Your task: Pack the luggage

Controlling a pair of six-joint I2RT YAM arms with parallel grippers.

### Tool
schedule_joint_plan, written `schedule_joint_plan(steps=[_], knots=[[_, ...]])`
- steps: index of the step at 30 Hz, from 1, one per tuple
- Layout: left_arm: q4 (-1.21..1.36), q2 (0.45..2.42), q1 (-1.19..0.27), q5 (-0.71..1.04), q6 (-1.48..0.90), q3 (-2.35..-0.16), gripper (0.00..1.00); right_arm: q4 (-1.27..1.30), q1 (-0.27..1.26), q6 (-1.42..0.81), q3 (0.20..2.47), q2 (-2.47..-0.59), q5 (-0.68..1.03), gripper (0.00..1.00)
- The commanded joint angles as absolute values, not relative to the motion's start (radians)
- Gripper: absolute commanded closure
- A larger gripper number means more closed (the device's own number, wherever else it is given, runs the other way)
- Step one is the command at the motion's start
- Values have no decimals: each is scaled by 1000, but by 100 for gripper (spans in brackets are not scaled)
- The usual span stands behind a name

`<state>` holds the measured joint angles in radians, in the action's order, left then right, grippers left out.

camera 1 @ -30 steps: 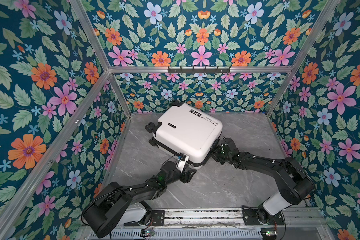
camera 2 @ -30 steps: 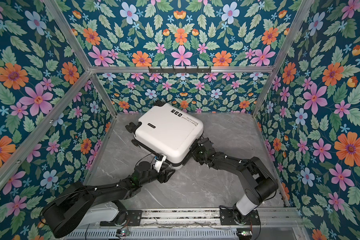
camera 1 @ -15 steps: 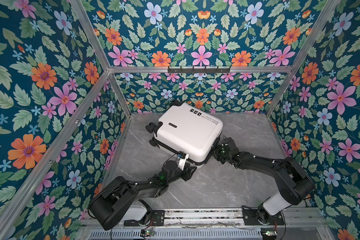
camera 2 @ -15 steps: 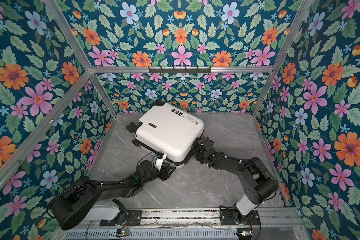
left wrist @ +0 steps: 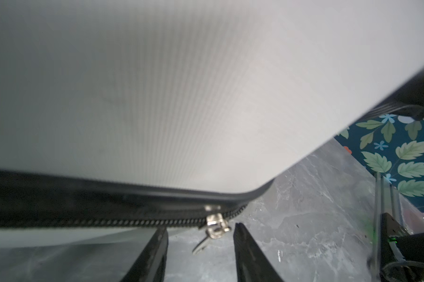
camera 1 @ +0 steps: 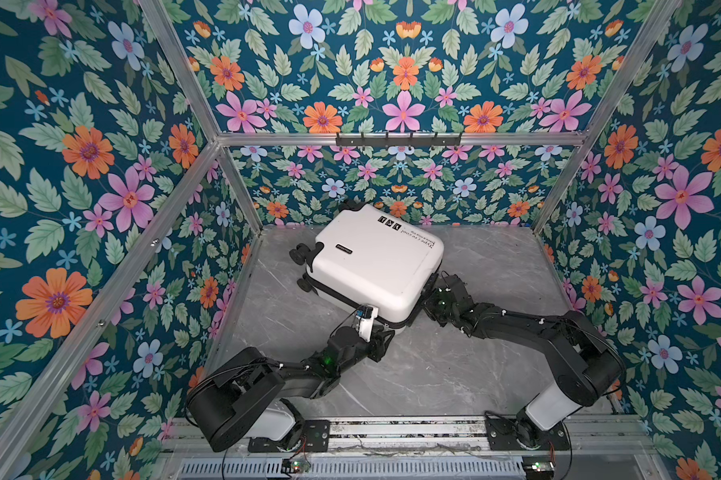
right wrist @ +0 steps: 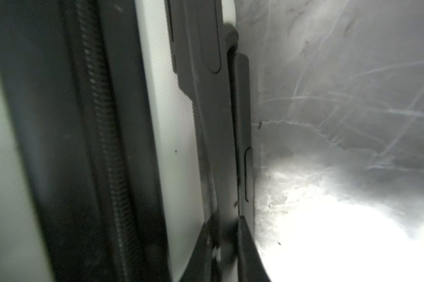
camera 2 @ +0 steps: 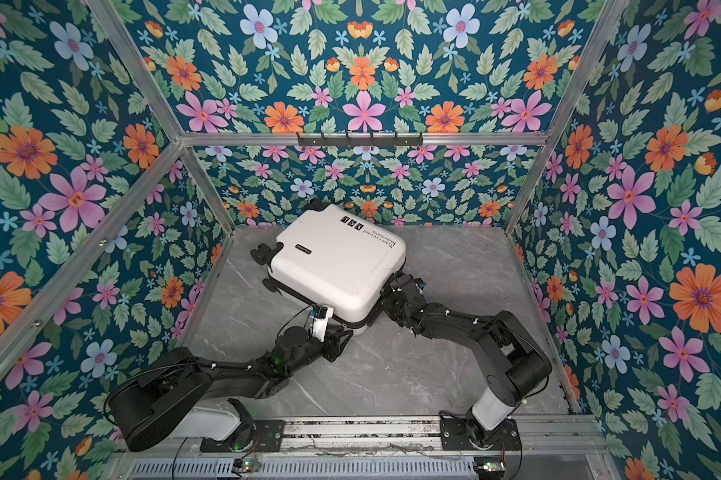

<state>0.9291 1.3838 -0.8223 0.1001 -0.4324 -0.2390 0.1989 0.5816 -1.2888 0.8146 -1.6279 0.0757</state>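
Found left tool (left wrist: 200, 228) at the near edge of the luggage (camera 1: 375, 270), set narrow but not closed, one finger either side of the zipper pull (left wrist: 215, 227), with no contact visible on it. Noted the pull dangling loose just short of a rounded corner of the zipper track (left wrist: 108, 223). Found right tool (right wrist: 226, 219) a little further back, at the right-hand end of the case, clamped tight on the black handle (right wrist: 206, 109). Located the luggage lying flat on the grey bench (camera 1: 454, 374) at mid-depth, lid down, turned askew, wheels (camera 1: 300, 253) towards the left side, far corner near the floral back wall (camera 1: 433, 195). Judged the step in hand as zipping shut. Flagged as risks: closing off-centre, flipping the small dangling tab aside and gripping nothing; pinching track fabric along with the tab, jamming the zip; hauling round the corner at a poor angle, stalling the pull or dragging the light case across the smooth bench; losing the bracing hold on the handle, letting the case swivel towards the wall
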Motion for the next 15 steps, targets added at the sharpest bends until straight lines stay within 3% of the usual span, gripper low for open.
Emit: schedule_joint_plan(steps=[1, 15], knots=[[1138, 1374, -831, 34, -435, -249, 59, 290, 603, -1294, 826, -1623, 260, 100], [1180, 1377, -861, -11, -485, -224, 83, 295, 604, -1295, 817, -1615, 267, 100]])
